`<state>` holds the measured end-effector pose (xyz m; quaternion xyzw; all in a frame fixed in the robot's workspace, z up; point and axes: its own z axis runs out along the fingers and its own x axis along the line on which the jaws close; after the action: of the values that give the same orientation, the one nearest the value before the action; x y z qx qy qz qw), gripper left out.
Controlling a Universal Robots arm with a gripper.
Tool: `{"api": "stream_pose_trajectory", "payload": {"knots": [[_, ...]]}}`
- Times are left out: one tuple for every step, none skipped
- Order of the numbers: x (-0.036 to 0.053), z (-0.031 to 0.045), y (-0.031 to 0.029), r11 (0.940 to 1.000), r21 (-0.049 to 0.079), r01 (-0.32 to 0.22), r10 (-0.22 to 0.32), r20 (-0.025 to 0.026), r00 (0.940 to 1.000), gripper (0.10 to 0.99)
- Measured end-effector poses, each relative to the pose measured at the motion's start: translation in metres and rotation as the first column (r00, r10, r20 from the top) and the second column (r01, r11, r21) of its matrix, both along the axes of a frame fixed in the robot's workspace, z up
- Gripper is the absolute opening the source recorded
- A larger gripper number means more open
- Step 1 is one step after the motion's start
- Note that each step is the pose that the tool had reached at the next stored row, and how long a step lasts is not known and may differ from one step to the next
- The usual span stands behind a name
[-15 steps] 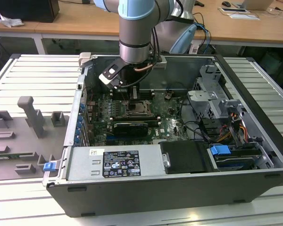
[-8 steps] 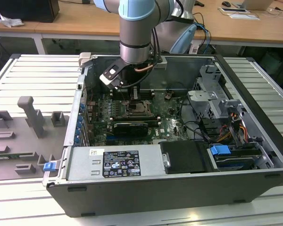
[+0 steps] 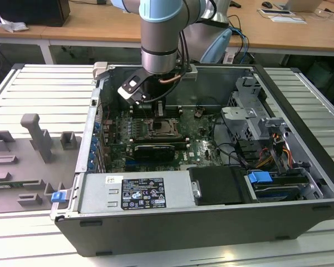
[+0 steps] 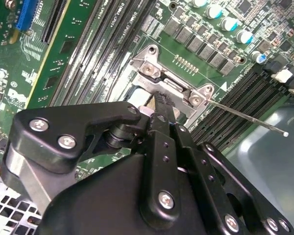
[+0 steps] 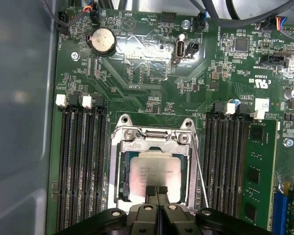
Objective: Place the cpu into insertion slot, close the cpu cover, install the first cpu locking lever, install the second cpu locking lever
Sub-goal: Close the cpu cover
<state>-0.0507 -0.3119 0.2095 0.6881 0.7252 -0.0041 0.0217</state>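
Note:
The cpu [image 5: 154,178], a pale metal square, lies flat in the insertion slot [image 5: 118,166] on the green motherboard. The cpu cover [image 5: 157,143], a silver frame with a square window, lies down around the chip. My gripper [image 5: 157,190] is shut with nothing between its fingers, its tips over the chip's edge. In the second wrist view the gripper [image 4: 161,105] points at the cover's hinge bracket [image 4: 174,83]. One thin wire locking lever [image 5: 202,178] runs along the socket's side, and the other's free end [image 4: 283,133] sticks out past the memory slots. In the exterior view the gripper [image 3: 160,109] hangs just above the socket [image 3: 165,129].
Long black memory slots [image 5: 83,161] flank the socket on both sides. A long black card [image 3: 151,150] lies in front of the socket. The computer case's walls [image 3: 100,100], a drive cage [image 3: 250,119] and a power supply [image 3: 136,192] ring the board. A grey fixture plate [image 3: 28,161] sits at the exterior view's left.

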Motion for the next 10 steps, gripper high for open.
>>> {"api": "stream_pose_trajectory", "payload": {"knots": [[0.0, -0.0003, 0.0, 1.0, -0.003, 0.0, 0.0, 0.0058, 1.0, 0.106], [0.0, -0.0007, -0.0001, 1.0, -0.005, 0.0, 0.0, 0.0092, 1.0, 0.106], [0.0001, -0.002, 0.0, 1.0, -0.004, 0.0, 0.0, 0.0109, 0.9999, 0.106], [0.0, -0.0034, 0.0, 1.0, -0.005, 0.0, 0.0, 0.0109, 0.9999, 0.106], [0.0001, -0.0043, -0.0001, 1.0, -0.005, 0.0, 0.0, 0.0106, 0.9999, 0.106], [0.0016, -0.0048, 0.0, 1.0, -0.005, 0.0, 0.0, 0.0106, 0.9999, 0.106], [0.0033, -0.0049, -0.0001, 1.0, -0.005, 0.0, 0.0, 0.0108, 0.9999, 0.106], [0.0043, -0.005, -0.0001, 1.0, -0.005, 0.0, 0.0, 0.0109, 0.9999, 0.106], [0.0053, -0.0048, 0.0, 1.0, -0.004, 0.0, 0.0, 0.0111, 0.9999, 0.106], [0.0054, -0.003, 0.0003, 1.0, -0.003, 0.0, 0.0, 0.0116, 0.9999, 0.106]]}}
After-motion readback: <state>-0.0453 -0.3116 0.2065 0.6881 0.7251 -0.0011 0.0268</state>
